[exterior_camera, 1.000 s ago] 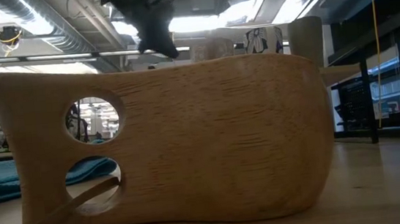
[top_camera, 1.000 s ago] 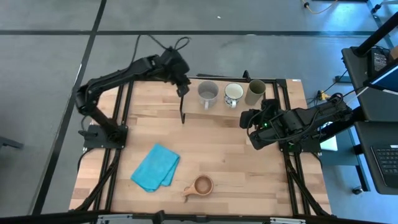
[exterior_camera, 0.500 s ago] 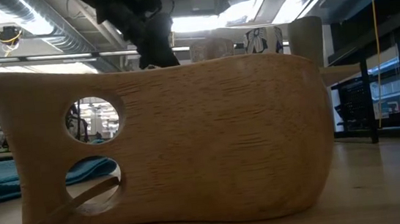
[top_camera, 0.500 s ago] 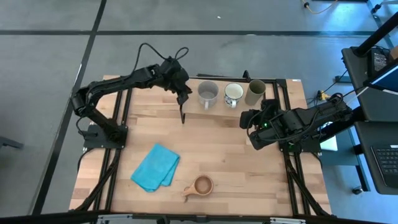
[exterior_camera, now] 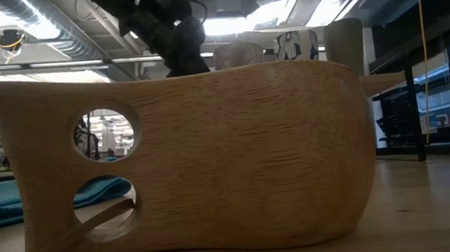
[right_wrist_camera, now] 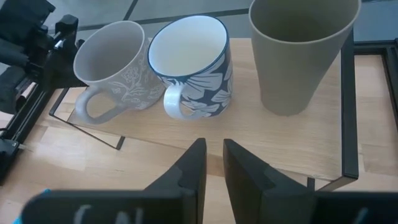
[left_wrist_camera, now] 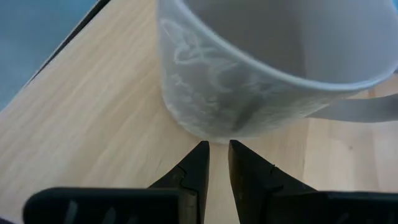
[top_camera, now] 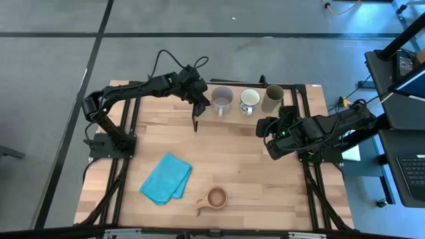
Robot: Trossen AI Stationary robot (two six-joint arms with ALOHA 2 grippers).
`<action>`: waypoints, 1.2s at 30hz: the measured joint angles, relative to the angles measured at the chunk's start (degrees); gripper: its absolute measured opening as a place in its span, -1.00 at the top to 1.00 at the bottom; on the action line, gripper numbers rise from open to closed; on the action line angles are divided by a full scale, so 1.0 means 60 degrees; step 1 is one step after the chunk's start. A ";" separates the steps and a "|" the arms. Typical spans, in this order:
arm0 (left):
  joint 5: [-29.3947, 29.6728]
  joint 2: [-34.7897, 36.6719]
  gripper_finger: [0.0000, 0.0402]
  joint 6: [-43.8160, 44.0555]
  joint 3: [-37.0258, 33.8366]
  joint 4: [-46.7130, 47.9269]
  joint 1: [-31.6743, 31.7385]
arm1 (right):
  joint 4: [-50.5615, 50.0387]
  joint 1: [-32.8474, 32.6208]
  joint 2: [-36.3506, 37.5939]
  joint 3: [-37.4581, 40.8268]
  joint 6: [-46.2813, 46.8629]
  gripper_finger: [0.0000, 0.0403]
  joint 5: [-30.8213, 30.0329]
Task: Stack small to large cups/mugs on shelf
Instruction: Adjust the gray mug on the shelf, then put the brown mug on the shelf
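Observation:
Three vessels stand in a row on the shelf at the table's far edge. They are the grey mug, the white mug with blue flowers and the olive tumbler. The small wooden cup stands on the table near its near edge and fills the low view. My left gripper is slightly open, low over the shelf's left end, its tips right at the grey mug. My right gripper is slightly open and waits on the near side of the shelf, facing the row. My left gripper's slightly open fingertips stand at the foot of the grey mug's wall. They come slanting down from the table's left, on the side of the mug that faces left. I cannot tell whether they touch it. The mug stands upright on the shelf board.
A folded blue cloth lies on the table left of the wooden cup. The shelf's black leg stands just near of my left gripper. The cloth and the wooden cup lie between the shelf and the near edge.
My left gripper has moved down at the grey mug's left side. The mugs have stayed in place.

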State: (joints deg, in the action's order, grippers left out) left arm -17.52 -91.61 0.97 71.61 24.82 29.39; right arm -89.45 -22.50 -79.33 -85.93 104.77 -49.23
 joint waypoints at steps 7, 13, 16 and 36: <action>-0.0004 0.0000 0.73 0.0011 0.0000 -0.0233 0.0018 | 0.0000 0.0000 0.0000 0.0000 0.0000 0.72 0.0000; -0.0318 -0.0222 0.73 0.0062 -0.0007 -0.0374 -0.0091 | 0.0000 0.0000 0.0000 0.0000 0.0004 0.72 -0.0001; -0.0391 -0.0428 0.73 0.0076 0.0030 -0.0661 -0.0228 | 0.0000 0.0000 -0.0003 0.0000 0.0022 0.72 -0.0004; 0.1162 -0.0110 0.73 -0.1077 0.1428 0.1348 -0.0175 | 0.0025 0.0000 -0.0051 0.0000 0.0015 0.72 0.0149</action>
State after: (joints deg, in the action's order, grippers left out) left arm -10.55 -92.27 -5.49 80.18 32.91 28.33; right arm -89.30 -22.50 -79.64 -85.93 104.86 -48.34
